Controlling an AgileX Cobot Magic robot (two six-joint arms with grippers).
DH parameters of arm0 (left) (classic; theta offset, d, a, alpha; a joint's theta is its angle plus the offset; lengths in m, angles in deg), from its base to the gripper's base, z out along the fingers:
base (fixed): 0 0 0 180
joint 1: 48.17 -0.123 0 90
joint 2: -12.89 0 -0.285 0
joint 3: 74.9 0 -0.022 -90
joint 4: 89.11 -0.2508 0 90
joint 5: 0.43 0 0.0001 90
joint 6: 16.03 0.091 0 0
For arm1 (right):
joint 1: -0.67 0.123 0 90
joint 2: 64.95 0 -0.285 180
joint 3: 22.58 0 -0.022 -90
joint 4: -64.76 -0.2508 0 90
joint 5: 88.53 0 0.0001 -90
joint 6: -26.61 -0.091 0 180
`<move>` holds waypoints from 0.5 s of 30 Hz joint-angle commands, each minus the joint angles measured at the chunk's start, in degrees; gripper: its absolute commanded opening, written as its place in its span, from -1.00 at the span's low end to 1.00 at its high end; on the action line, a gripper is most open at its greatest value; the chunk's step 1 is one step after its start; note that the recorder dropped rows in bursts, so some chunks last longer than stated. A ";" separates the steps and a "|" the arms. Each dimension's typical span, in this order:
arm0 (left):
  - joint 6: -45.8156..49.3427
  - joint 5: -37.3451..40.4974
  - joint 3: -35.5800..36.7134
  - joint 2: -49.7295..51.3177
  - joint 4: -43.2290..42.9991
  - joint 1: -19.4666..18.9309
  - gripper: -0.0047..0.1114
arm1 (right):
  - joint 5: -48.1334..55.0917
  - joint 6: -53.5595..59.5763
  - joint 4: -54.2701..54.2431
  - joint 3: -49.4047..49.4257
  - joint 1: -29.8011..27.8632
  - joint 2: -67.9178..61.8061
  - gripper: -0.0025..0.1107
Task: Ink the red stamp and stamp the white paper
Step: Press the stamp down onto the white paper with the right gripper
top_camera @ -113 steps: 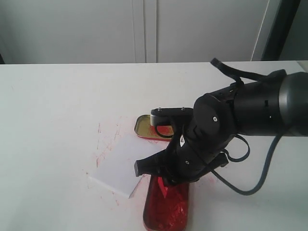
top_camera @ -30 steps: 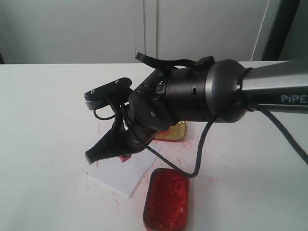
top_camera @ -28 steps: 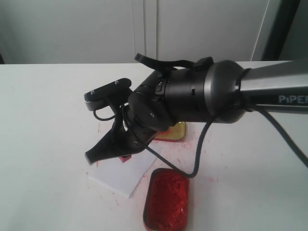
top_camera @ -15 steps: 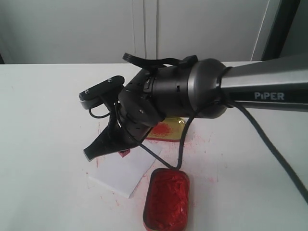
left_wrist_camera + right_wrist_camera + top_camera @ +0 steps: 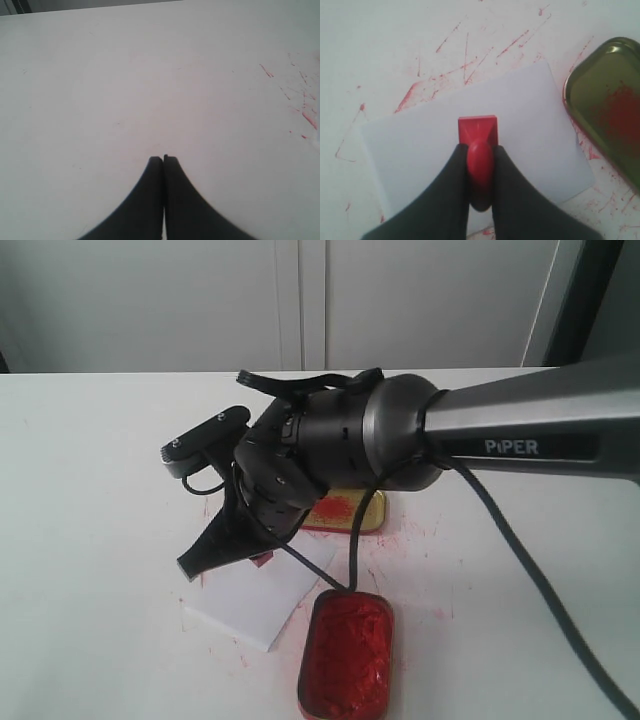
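My right gripper point(image 5: 480, 150) is shut on the knobbed handle of the red stamp point(image 5: 478, 131). The stamp's square base faces the white paper point(image 5: 520, 125); whether it touches the sheet I cannot tell. In the exterior view the right gripper point(image 5: 225, 552) hangs over the paper's point(image 5: 255, 600) far-left corner, and only a sliver of the red stamp point(image 5: 262, 559) shows under the fingers. My left gripper point(image 5: 163, 160) is shut on nothing over bare white tabletop; it is out of the exterior view.
The open red ink tin point(image 5: 345, 650) lies just right of the paper near the front edge. The gold-lined lid point(image 5: 345, 510), also point(image 5: 610, 115), smeared red, sits behind the paper. Red ink streaks point(image 5: 465, 65) mark the table. The right arm's thick body point(image 5: 340, 450) spans the middle.
The right arm carried the stamp from the ink tin leftwards to over the paper. In the last second it shifted slightly left, uncovering more of the lid.
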 commanded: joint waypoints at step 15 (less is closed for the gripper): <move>-0.14 -0.18 0.25 -0.25 -0.02 -0.07 -0.92 | 3.27 0.29 0.41 -1.25 0.08 -6.65 -0.96</move>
